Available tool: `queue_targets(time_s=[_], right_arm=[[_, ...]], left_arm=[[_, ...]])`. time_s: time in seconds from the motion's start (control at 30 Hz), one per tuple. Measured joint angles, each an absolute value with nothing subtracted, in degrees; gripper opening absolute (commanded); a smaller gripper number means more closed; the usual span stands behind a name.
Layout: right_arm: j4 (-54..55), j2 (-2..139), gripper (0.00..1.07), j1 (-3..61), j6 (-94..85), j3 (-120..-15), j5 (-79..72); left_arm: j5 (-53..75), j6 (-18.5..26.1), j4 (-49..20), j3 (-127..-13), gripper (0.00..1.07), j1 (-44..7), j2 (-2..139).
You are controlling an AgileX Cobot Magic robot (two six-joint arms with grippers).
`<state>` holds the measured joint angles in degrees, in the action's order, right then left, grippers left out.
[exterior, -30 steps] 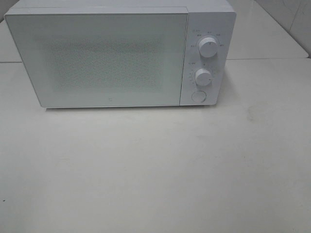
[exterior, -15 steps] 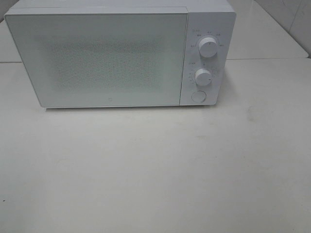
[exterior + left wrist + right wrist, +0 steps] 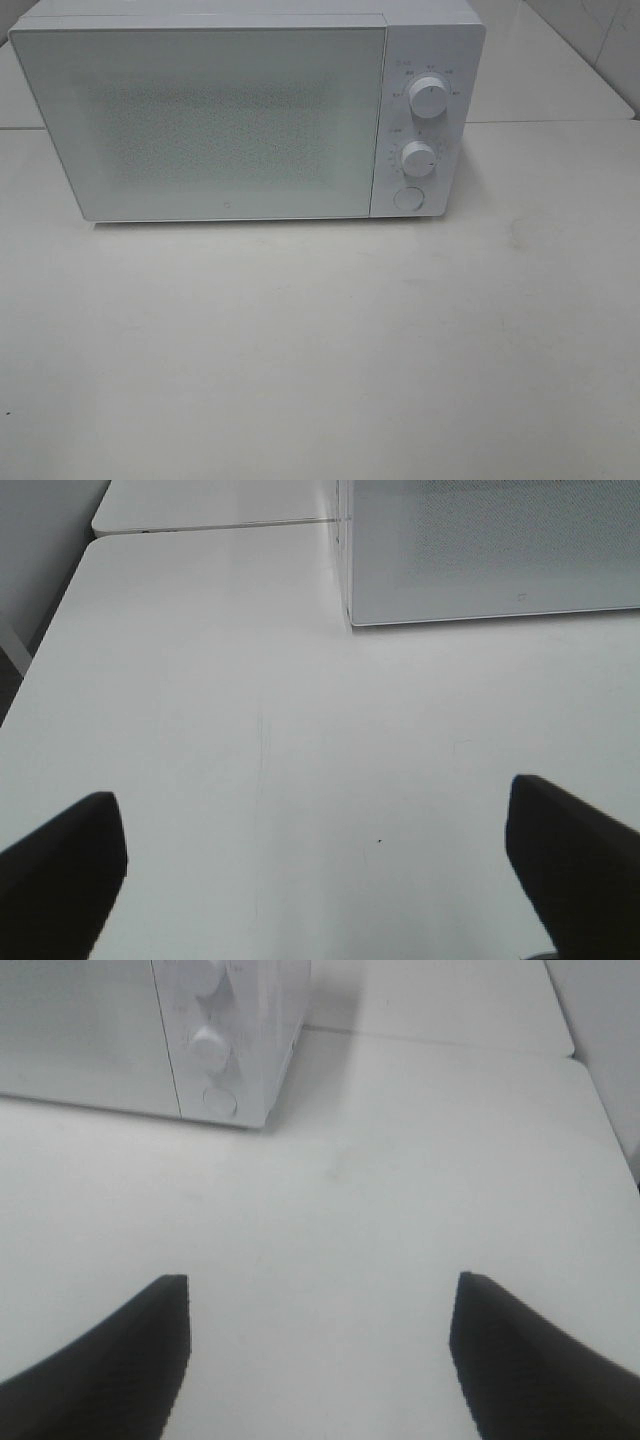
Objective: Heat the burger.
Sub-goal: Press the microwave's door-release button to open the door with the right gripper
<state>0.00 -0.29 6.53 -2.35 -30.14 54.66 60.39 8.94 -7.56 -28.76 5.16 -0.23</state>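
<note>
The burger is out of view in every frame. A white microwave (image 3: pixel 200 120) stands at the back of the table with its door shut; two dials (image 3: pixel 428 100) and a round button (image 3: pixel 407 198) sit on its right panel. Neither arm shows in the exterior high view. In the left wrist view my left gripper (image 3: pixel 318 855) is open over bare table, short of the microwave's front left corner (image 3: pixel 352 620). My right gripper (image 3: pixel 318 1345) also stands open with nothing between its fingers, with the microwave's control panel (image 3: pixel 215 1045) further ahead.
The white table (image 3: pixel 320 340) stretches in front of the microwave. A seam (image 3: pixel 550 122) joins it to a second table behind. The table's left edge (image 3: pixel 50 640) and right edge (image 3: pixel 605 1120) show in the wrist views.
</note>
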Motion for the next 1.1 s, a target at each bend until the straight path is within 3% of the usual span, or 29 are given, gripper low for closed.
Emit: queue_targets(time_s=[1.1], right_arm=[[0.5, 33.1, 0.71, 6.5, 2.7, -24.1, 12.6]], left_arm=[[60.4, 8.9, -7.6, -28.8, 0.98, 5.2, -0.2]])
